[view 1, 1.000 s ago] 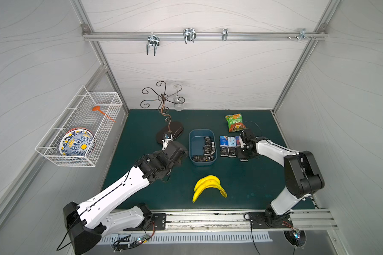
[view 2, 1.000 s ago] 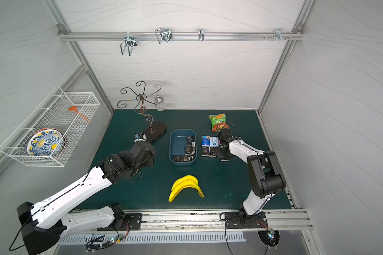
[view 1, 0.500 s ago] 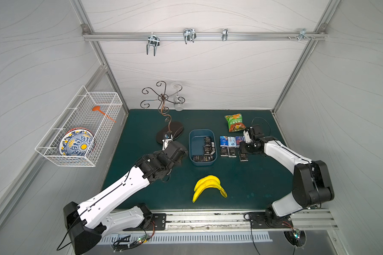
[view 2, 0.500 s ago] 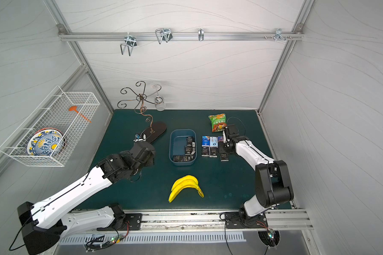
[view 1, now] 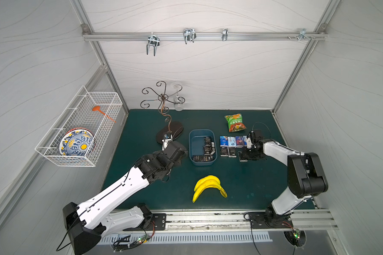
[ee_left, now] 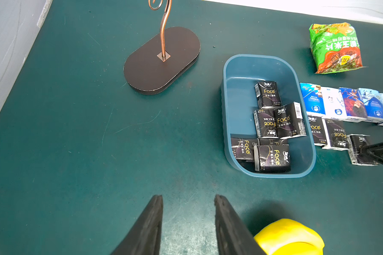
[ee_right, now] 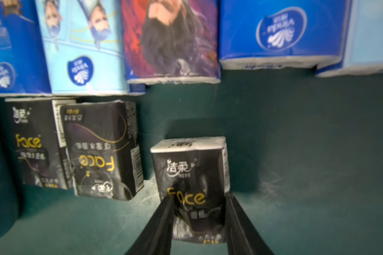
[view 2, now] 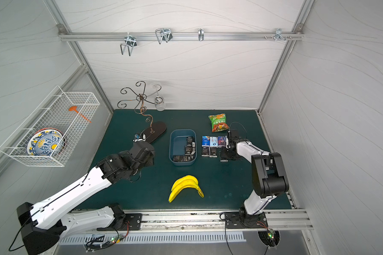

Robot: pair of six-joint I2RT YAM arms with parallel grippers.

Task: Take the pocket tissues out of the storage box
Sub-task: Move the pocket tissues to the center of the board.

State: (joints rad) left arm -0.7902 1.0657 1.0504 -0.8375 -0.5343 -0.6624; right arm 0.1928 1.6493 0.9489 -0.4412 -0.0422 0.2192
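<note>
- In both top views the storage box (view 1: 196,142) sits in the middle of the green mat (view 1: 241,187). Black pocket tissues (view 1: 206,150) lie along its right side and its near end.
- In a top view my right gripper (view 2: 225,156) is down low just right of the box, over a black Face pack (view 2: 223,159) at the end of two rows of packs lying out on the mat. The snack bag (view 2: 218,123) lies behind those rows and the bananas (view 2: 185,184) lie in front of the box.
- In the same view my left arm (view 2: 86,183) reaches in and ends left of the box, apart from it. Its fingers are hidden under the wrist.
- From my left wrist, my left gripper (ee_left: 188,196) hangs over bare mat, fingers spread with nothing between them. Ahead, the box holds five black Face packs in plain sight and the edge of a sixth. The dark oval base of the wire stand (ee_left: 161,72) stands to one side of the box.
- From my right wrist, my fingers (ee_right: 161,220) pinch the black Face pack by its two long sides near one end. I cannot tell whether it rests on the mat or is just off it. Two more black packs (ee_right: 102,150) lie just beside it, and five blue and white picture packs (ee_right: 173,42) lie in a row beyond.
</note>
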